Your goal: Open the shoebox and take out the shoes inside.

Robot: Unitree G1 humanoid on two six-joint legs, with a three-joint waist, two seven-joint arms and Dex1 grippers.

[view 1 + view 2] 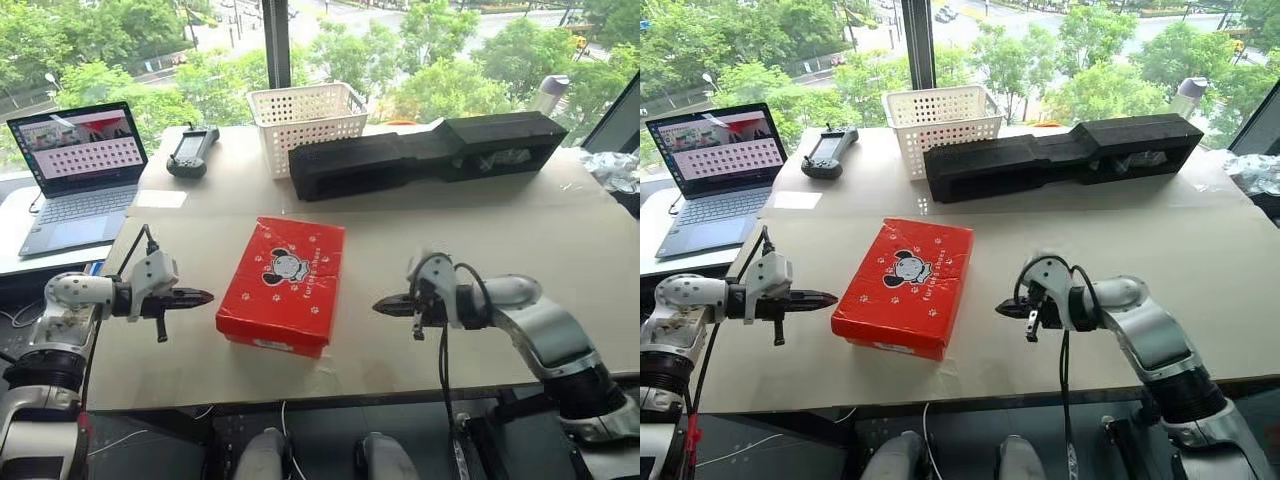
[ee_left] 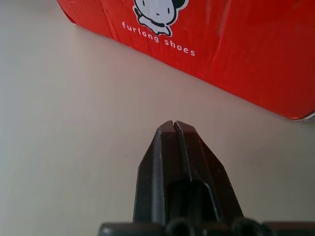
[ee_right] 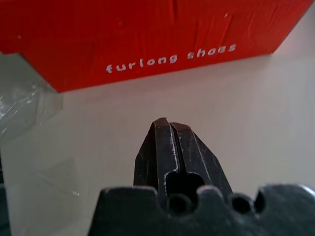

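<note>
- Head pair: looking forward and down from above, taking in the whole counter (image 1: 400,240) up to the window.
- Left wrist: close, along the pincer (image 2: 173,123), facing the box (image 2: 236,54).
- Right wrist: close, facing the box's opposite side.
- Shared: box, counter.

Bright daylight comes in through the window (image 1: 400,60) at the top of the frame. The table (image 1: 480,230) looks pale with soft shadows. Close up, the shoebox (image 2: 236,54) is a bit blurry.

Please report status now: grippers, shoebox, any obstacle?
Left gripper and right gripper shut, empty, flanking the shoebox. Shoebox lid closed. Nothing between grippers and box.
</note>
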